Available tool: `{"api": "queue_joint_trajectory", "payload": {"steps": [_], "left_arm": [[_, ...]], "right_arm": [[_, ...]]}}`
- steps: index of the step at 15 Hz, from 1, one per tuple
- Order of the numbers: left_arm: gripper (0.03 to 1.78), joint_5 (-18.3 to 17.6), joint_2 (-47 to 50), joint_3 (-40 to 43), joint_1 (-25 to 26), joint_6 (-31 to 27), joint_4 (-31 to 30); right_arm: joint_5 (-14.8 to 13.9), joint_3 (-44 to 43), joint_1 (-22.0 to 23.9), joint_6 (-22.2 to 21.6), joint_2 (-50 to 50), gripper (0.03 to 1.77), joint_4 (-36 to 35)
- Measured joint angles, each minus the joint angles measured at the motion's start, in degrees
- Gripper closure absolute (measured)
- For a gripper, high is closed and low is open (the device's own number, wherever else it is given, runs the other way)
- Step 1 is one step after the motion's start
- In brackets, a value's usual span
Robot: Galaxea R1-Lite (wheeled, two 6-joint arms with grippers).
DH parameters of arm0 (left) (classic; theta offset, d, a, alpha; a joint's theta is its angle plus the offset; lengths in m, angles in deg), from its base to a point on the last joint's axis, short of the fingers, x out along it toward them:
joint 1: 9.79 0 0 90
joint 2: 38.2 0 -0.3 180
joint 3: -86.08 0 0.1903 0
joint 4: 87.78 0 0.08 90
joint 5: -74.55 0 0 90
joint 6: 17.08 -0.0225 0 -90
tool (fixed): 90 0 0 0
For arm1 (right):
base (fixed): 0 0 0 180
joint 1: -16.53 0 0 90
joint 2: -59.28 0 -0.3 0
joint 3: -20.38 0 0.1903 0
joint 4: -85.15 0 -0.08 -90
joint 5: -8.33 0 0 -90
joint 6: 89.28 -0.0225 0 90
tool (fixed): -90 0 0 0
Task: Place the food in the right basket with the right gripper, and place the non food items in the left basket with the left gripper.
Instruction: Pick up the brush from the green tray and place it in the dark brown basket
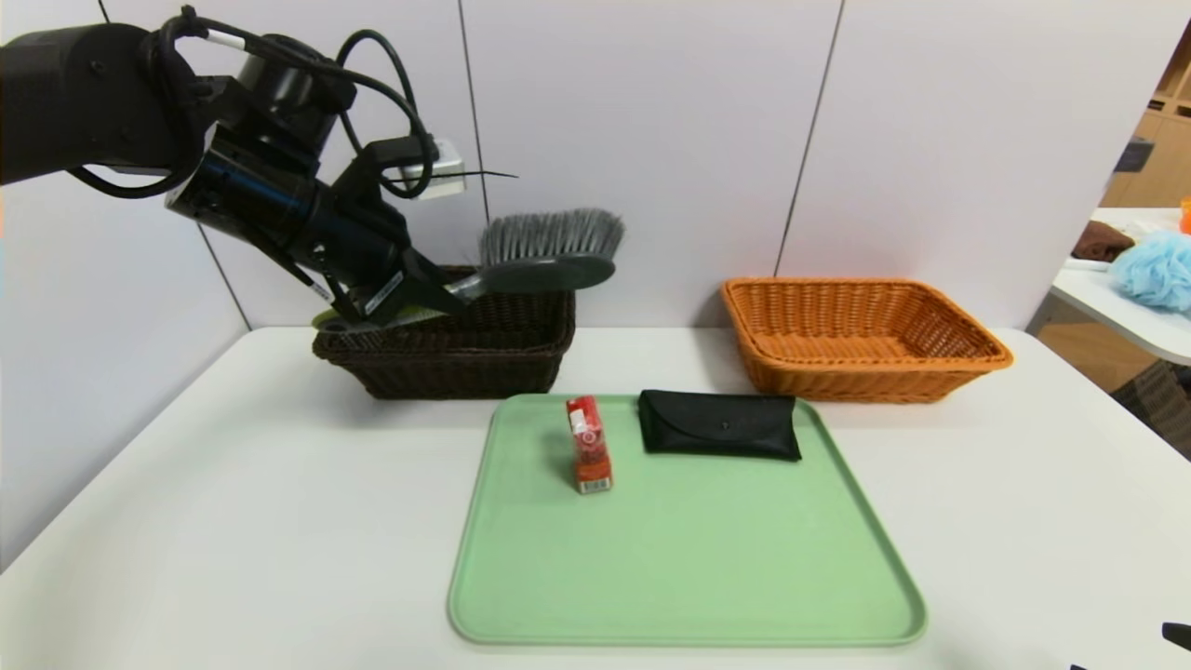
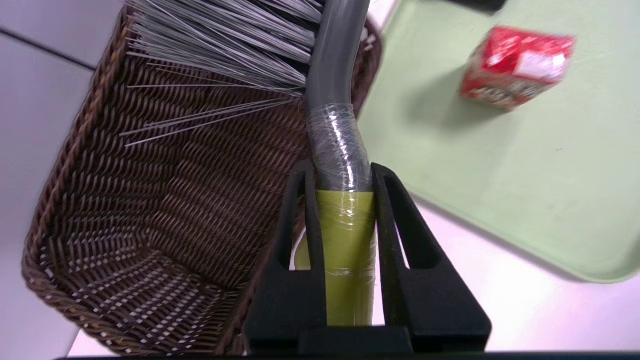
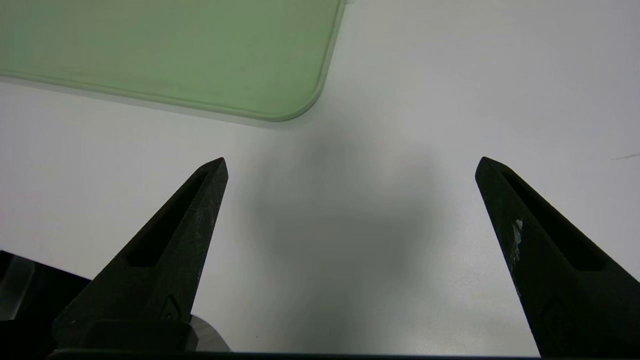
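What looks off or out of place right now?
Nothing spilled or damaged. The brush is held by its handle in the left pincer above the brown basket; its handle is wrapped in clear tape. Carton upright on the tray.

Green tray (image 1: 689, 577) flat on white table (image 1: 233, 521); beyond table's right edge, side table (image 1: 1117, 312) bearing blue puff (image 1: 1158, 270), brown cloth (image 1: 1101, 242).
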Motion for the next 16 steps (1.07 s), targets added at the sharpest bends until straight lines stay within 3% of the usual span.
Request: {"api": "queue_joint_trajectory", "payload": {"steps": [5,12,16], "left_arm": [[1.48,-6.4,-3.2,-0.1,7.4,-7.4,-2.6],[1.48,-14.0,-9.3,-0.1,9.7,-9.7,-10.5],[1.48,-15.4,-11.8,-0.1,11.1,-11.5,-12.4]], "right_arm": [[-0.2,2.2,0.0,-0.1,-1.2,0.09,0.0],[-0.5,2.5,0.0,-0.3,-1.7,0.09,0.1],[-0.5,2.9,0.0,-0.3,-2.3,0.09,0.1]]}}
